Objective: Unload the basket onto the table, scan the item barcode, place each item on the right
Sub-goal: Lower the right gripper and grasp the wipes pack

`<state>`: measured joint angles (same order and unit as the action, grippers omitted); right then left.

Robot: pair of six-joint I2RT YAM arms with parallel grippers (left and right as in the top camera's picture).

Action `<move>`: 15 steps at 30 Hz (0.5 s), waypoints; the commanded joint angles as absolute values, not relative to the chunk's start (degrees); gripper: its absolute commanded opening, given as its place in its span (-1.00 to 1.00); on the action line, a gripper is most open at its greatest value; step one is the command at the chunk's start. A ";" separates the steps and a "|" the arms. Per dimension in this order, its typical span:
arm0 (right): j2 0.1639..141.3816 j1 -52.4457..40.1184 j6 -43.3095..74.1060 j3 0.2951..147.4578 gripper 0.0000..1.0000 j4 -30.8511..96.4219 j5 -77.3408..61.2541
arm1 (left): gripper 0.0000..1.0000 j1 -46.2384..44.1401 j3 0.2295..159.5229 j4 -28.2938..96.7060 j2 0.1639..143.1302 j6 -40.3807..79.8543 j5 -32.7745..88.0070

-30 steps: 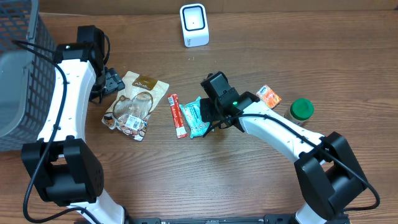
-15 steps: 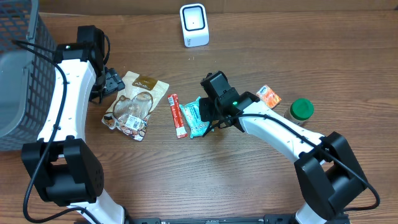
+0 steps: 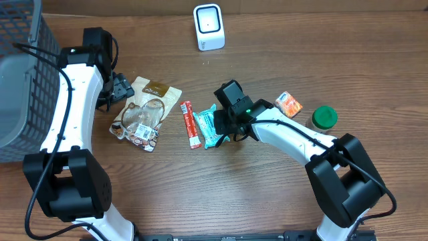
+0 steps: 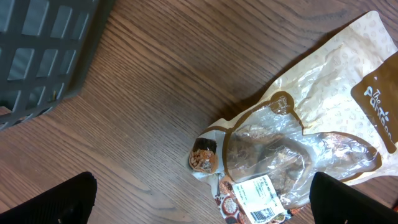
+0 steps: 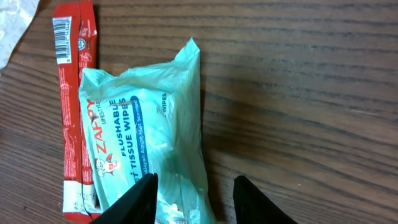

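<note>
Mid-surface, the wipes pack (image 5: 143, 137) lies touching a red sachet (image 5: 71, 93), bare wood to its right. Right end effector (image 5: 193, 193) straddles its end, grip unclear, having edged slightly down; left end effector (image 4: 205, 199) gapes wide.

- Wipes pack (image 5: 143, 143): in the right wrist view its lower end runs off the bottom edge, partly behind one finger of the right gripper (image 5: 196, 178).
- Snack bag (image 4: 298, 143): cut by the right and bottom edges in the left wrist view. Its label barcode is too small to read.
- Basket (image 3: 20, 80) at the table's (image 3: 267, 201) left edge: cropped in the overhead view.
- From overhead, the right gripper's fingertips show by the pack's lower end.
</note>
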<state>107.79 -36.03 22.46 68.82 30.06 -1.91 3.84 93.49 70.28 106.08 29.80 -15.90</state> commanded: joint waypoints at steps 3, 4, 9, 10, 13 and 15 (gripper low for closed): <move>109.58 -36.01 22.76 68.18 -0.17 30.09 -4.36 | 0.99 3.57 94.45 70.22 105.62 29.76 -16.51; 110.28 -36.01 22.74 68.18 -0.17 30.09 -4.82 | 0.99 3.57 94.45 70.22 105.62 29.78 -16.51; 112.81 -35.99 22.74 68.18 -0.18 30.26 -5.67 | 1.00 3.57 94.45 70.22 105.62 29.76 -16.51; 112.88 -35.99 22.74 68.18 -0.20 30.26 -5.67 | 0.99 3.57 94.45 70.22 105.62 29.76 -16.51; 112.84 -35.99 22.72 68.20 -0.39 30.26 -5.67 | 0.99 3.57 94.45 70.22 105.62 29.76 -16.51; 112.84 -35.86 22.74 68.23 -0.63 30.28 -5.67 | 1.00 3.57 94.45 70.22 105.62 29.78 -16.51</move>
<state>111.02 -35.99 22.70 68.84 29.61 -6.20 3.84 93.47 70.28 106.08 29.80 -15.90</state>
